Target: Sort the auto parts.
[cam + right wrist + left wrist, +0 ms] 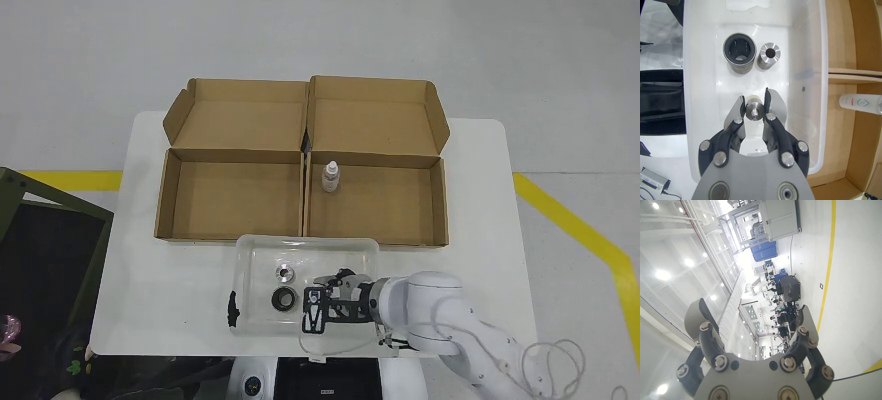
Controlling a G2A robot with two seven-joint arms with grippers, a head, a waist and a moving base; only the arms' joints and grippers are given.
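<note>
right gripper (pixel 754 95): pinching the stud part (pixel 753 111), one pad on each side of its round steel body, inside the white bin (pixel 822 75).
stud part: short steel cylinder, with a threaded stud on the end facing the wrist and a cream tip on the far end. It sits squarely between the fingertips. Cannot tell whether it touches the bin floor.
right gripper, top view: lower centre of the frame (pixel 318 305), over the bin's middle, with the arm coming in from the lower right.
bearing sleeve (pixel 739 55): upright, black inside, just beyond the fingertips and clear of them. In the top view it is left of the gripper (pixel 284 297).
steel collar (pixel 769 55): upright with an open bore, just beside the bearing sleeve and apart from it. In the top view it is just above the sleeve (pixel 285 271).
bin, top view: lower centre (pixel 308 241), pushed against the front of the two cardboard boxes.
left box (pixel 235 200): lid open, upper left of centre.
right box (pixel 390 205): lid open, holding a white bottle (pixel 331 177) near its upper-left corner.
left gripper (pixel 753 304): fingers spread wide with nothing between them, aimed at the hall.
table (pixel 170 290): white, carries the bin and both boxes.
</note>
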